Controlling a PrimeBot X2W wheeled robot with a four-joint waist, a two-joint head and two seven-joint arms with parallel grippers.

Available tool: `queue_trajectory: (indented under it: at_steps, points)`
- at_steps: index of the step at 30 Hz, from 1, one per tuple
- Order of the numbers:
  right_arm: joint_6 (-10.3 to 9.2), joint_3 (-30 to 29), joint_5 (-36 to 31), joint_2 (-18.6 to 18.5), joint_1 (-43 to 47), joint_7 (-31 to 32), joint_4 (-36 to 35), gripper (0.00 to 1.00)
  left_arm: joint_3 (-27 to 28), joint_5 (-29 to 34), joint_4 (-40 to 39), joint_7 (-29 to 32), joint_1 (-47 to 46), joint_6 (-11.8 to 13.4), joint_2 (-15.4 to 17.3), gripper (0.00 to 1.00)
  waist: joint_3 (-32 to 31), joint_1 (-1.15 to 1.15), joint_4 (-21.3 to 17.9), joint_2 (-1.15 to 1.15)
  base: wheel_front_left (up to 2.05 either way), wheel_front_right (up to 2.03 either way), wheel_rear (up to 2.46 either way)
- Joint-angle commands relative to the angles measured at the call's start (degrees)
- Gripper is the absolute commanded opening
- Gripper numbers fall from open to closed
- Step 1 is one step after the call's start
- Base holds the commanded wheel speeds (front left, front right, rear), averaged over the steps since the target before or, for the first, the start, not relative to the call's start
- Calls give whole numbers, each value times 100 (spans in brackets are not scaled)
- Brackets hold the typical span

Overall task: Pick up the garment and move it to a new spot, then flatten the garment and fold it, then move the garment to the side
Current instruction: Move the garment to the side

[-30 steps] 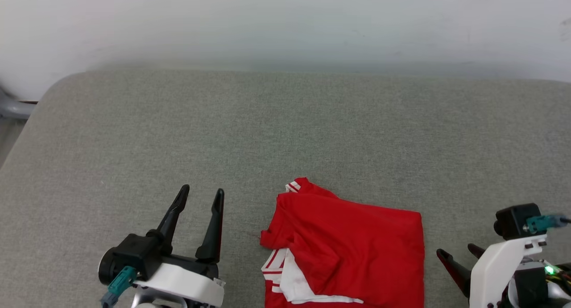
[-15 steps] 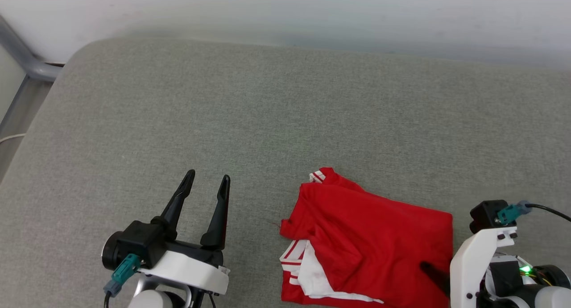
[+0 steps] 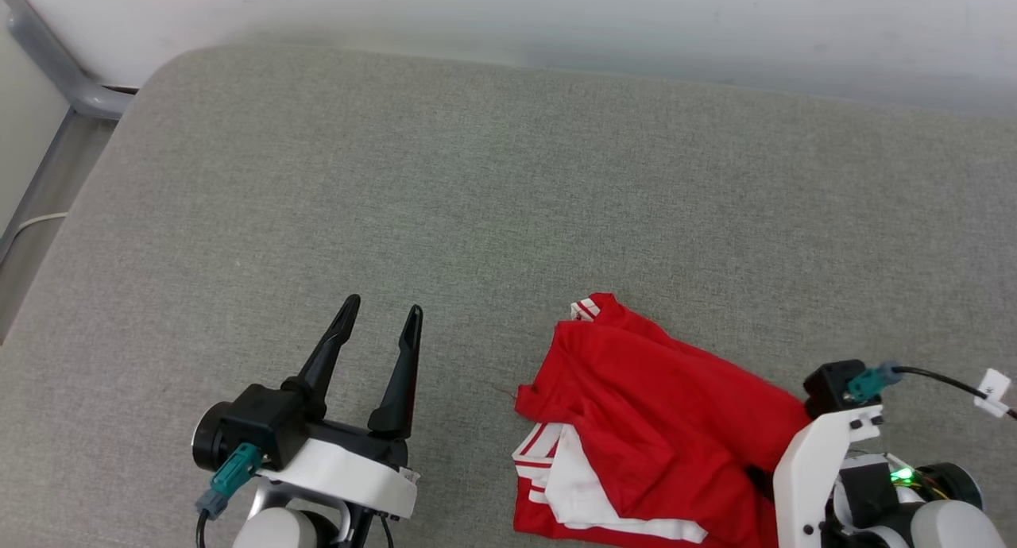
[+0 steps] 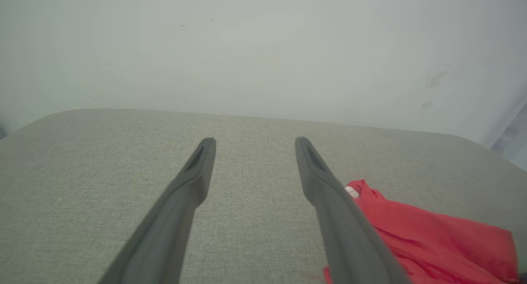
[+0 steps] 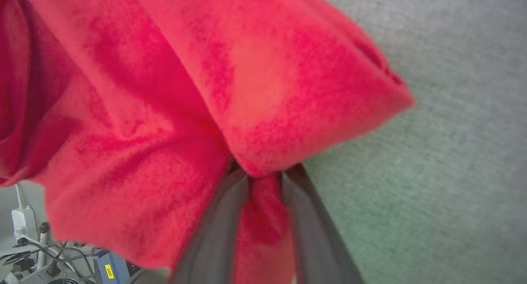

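Firmly, the right end effector (image 5: 263, 179) is pinched narrow on a bunched fold of the shirt (image 3: 659, 405). In the right wrist view, red cloth is squeezed between its two fingers and drapes over their tips. Its white wrist (image 3: 810, 468) stands at 4 o'clock in the head view, against the shirt's right edge, where the cloth is rumpled. The left end effector (image 3: 383, 306) sits at 7 o'clock, fingers moderately apart and holding nothing, pointing toward 12 o'clock.

The shirt lies folded at 5 o'clock, at the right end effector. Its upper edge slants from 10 toward 4 o'clock, with a striped corner pointing to 12 and a white sleeve on its 7 o'clock side.

The surface (image 3: 477, 175) is grey, woven and padded, with a rounded corner at 10 o'clock. A pale wall (image 3: 556, 16) stands beyond it at 12, and a grey pipe (image 3: 48, 63) at 10.
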Motion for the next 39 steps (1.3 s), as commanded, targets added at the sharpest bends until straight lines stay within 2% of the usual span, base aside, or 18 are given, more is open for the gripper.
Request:
queue_trajectory:
  at_steps: [1, 6, 12, 19, 24, 27, 30, 33, 39]
  points:
    - [-2, 142, 26, -15, 77, -60, 255, 0, 10, 42, 14, -12, -35, 3, 8, 100, -42, 0, -24, 0, 0, 0, 0]
    - [-7, 227, -64, -317, -154, -380, 209, 0, -17, 19, 10, -12, 24, 3, 7, 100, -125, 0, -131, 0, 0, 0, 0]
    - [-7, 741, -320, -1187, -499, -599, -96, 0, -143, -19, -1, -12, 53, 3, 18, 100, -152, 0, -462, 0, 0, 0, 0]
    - [-6, 1494, -650, -2784, -1120, -854, -405, 0, -369, -43, -95, -12, -111, 3, 72, 100, 71, 0, -1079, 0, 0, 0, 0]
    - [-6, 1893, -856, -3902, -1649, -1408, -130, 0, -692, 21, -146, -12, -369, 4, 175, 100, 508, 0, -1480, 0, 0, 0, 0]
    - [-6, 1912, -905, -4381, -1956, -1791, 169, 0, -882, 32, -196, -12, -558, 3, 236, 100, 781, 0, -1661, 0, 0, 0, 0]
    - [-6, 1832, -945, -4671, -2255, -2190, 519, 0, -1006, 37, -252, -12, -720, 4, 323, 100, 1043, 0, -1829, 0, 0, 0, 0]
    - [-6, 1684, -980, -4788, -2467, -2526, 959, 0, -1138, 65, -341, -12, -884, 3, 405, 100, 1264, 0, -1949, 0, 0, 0, 0]
    - [-6, 1306, -1104, -4671, -2735, -3052, 1891, 0, -1280, 142, -603, -12, -1137, 3, 593, 100, 1677, 0, -2102, 0, 0, 0, 0]
